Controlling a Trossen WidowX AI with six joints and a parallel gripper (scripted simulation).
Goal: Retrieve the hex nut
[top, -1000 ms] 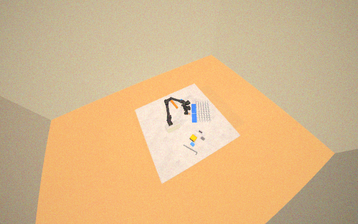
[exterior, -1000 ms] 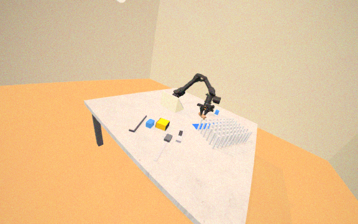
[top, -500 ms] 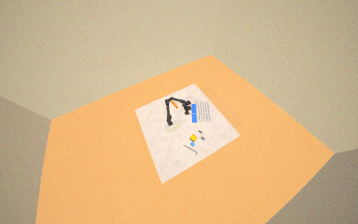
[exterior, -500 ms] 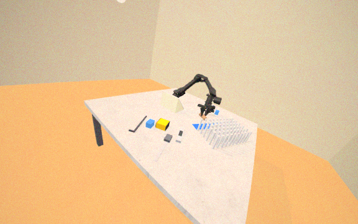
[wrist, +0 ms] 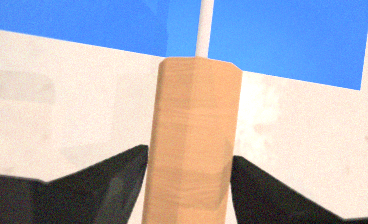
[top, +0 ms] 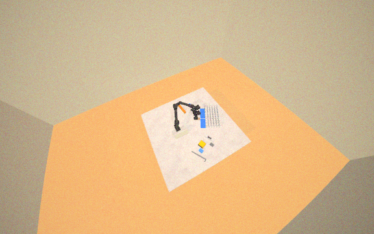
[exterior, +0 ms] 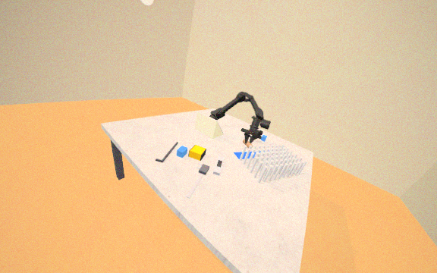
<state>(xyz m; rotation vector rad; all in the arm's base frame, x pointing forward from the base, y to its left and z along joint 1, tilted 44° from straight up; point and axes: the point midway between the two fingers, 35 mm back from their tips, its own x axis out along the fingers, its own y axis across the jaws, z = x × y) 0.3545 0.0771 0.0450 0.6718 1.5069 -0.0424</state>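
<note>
My gripper [wrist: 190, 155] [exterior: 247, 142] is shut on the wooden handle [wrist: 195, 125] of a tool. A thin pale rod [wrist: 204, 30] runs from the handle's far end over the blue taped strip [wrist: 285, 40] [top: 202, 123] and out of the top of the wrist view. The standing metal spacers [top: 212, 116] [exterior: 275, 163] stand in rows just beyond the strip. The gripper is on the arm's side of the strip, outside the field. The rod's tip is not visible, and I cannot make out the hex nut.
A dark hooked bar [top: 199, 156] [exterior: 168, 152], a blue block [top: 200, 151] [exterior: 181, 152], a yellow block [top: 202, 143] [exterior: 197, 152] and small grey blocks [top: 211, 144] [exterior: 203, 169] lie to one side of the field. An orange bar [top: 182, 108] lies by the arm. A pale wedge [exterior: 208, 127] stands near the arm's base.
</note>
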